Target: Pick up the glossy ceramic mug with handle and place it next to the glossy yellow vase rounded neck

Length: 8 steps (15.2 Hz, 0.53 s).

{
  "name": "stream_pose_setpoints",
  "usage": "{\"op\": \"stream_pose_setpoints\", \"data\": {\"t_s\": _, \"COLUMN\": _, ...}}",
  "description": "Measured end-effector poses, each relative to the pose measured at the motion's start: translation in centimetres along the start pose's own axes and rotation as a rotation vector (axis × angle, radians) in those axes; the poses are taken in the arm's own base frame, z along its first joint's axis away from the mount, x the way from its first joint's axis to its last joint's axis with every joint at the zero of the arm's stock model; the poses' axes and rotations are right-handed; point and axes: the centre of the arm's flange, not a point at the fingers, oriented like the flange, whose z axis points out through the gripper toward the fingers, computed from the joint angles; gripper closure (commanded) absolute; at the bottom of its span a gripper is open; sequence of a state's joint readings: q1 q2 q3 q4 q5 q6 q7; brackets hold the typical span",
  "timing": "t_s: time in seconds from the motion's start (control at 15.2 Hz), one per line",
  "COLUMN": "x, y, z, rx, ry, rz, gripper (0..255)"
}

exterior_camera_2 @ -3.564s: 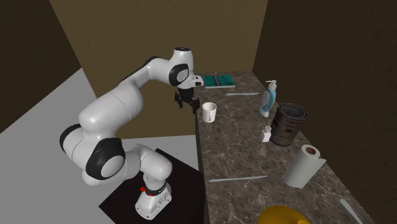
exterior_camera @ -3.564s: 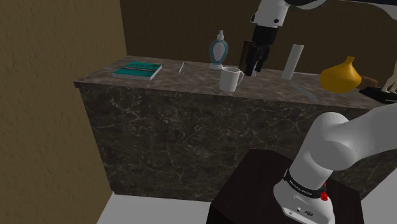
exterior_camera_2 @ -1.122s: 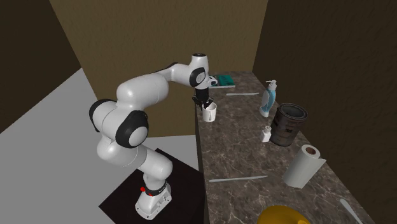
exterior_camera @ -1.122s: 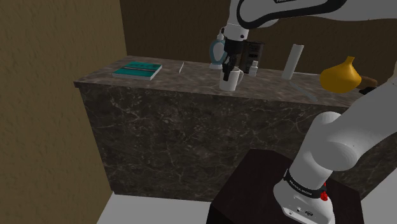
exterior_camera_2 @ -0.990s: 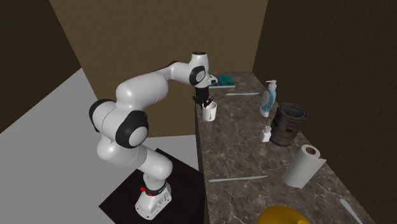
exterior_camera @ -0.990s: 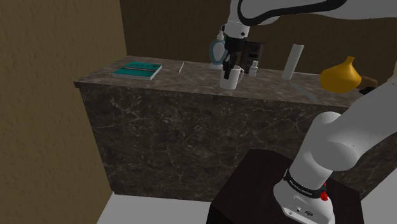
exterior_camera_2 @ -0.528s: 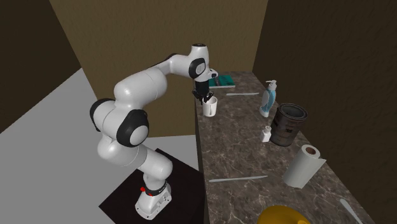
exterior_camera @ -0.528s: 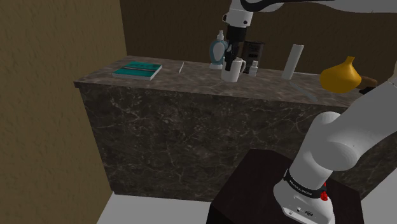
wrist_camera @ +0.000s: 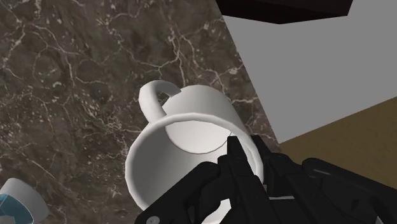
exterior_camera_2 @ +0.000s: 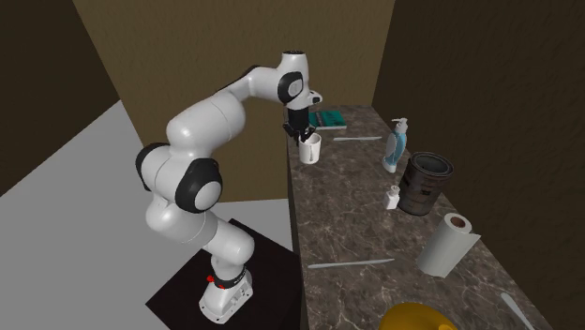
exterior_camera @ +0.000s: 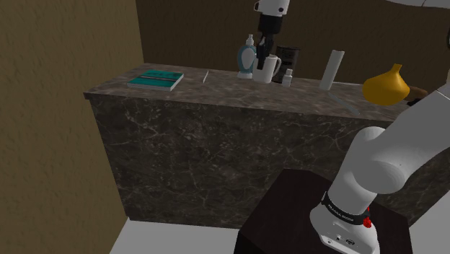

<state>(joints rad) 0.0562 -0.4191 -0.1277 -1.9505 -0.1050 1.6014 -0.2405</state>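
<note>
One mug, clamped. Shoulder view: black gripper (exterior_camera: 264,59) comes straight down and is pinched on the rim of the white mug (exterior_camera: 272,70). Mug hangs beside the blue-white bottle (exterior_camera: 246,59) and looks just clear of the dark marble counter (exterior_camera: 216,90). Yellow vase (exterior_camera: 386,85) is well apart, at this view's right end. 2nd ext view: mug (exterior_camera_2: 312,149) sits under the gripper (exterior_camera_2: 304,138) at the counter's (exterior_camera_2: 375,225) far end, near its edge. Vase (exterior_camera_2: 417,317) is at the near end, w/ dark canister (exterior_camera_2: 427,183) and paper towel roll (exterior_camera_2: 448,242) along the stretch between. Wrist view: gripper (wrist_camera: 236,159) closed on the mug (wrist_camera: 178,137) wall, apparently one finger inside and one outside, handle (wrist_camera: 154,95) on the opposite side. Judgement: glazed ceramic is rigid, fairly heavy, slick, and chips if knocked. Rim pinch is off-centre, so the mug could swing or slip. Needs slow transit, kept upright, gentle set-down beside the vase w/o bumping it.
</note>
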Motion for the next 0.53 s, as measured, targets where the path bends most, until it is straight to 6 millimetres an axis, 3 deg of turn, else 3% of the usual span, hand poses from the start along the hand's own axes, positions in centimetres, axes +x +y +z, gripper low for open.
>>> {"op": "stream_pose_setpoints", "data": {"t_s": 0.53, "x": 0.2, "y": 0.2, "z": -4.2, "rx": 0.0, "ry": 0.0, "rz": 0.0, "gripper": 255}}
